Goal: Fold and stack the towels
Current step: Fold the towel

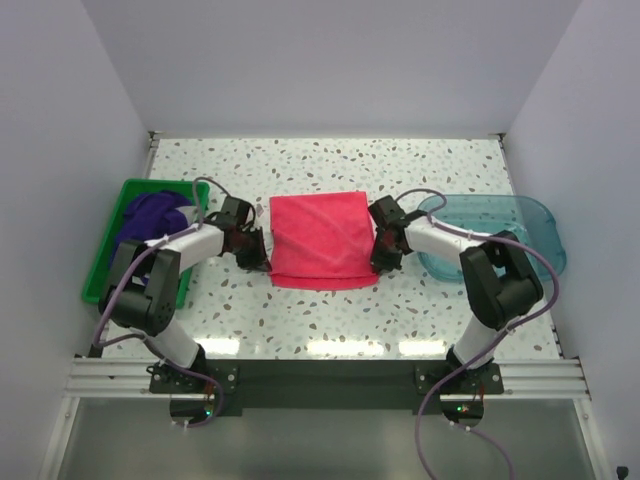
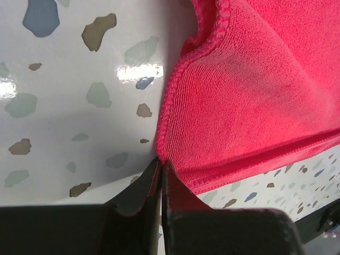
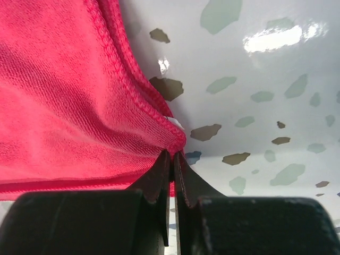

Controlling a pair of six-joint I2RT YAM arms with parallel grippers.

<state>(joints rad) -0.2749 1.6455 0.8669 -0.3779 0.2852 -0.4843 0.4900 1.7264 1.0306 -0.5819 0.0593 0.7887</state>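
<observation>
Fold step in hand: hot pink towel [image 1: 320, 240] lies mid-table [image 1: 300, 320], with our left gripper [image 2: 161, 166] and right gripper [image 3: 171, 158] each pinched tight on a hem corner, one per side. Next, we judge, both corners get released, close to where they are now. Purple towels [image 1: 152, 215] sit in the green bin [image 1: 105, 265].

I see flat towel [image 1: 322, 240] mid table [image 1: 330, 320], between both arms. Left gripper [image 1: 258, 252] pinched onto its left edge at near corner. Right gripper [image 1: 384, 256] pinched onto right edge, also near corner. Bin [image 1: 103, 262] at far left of table, bunched towels [image 1: 152, 215] inside it. Tray [image 1: 540, 225] at far right, behind right arm.
</observation>
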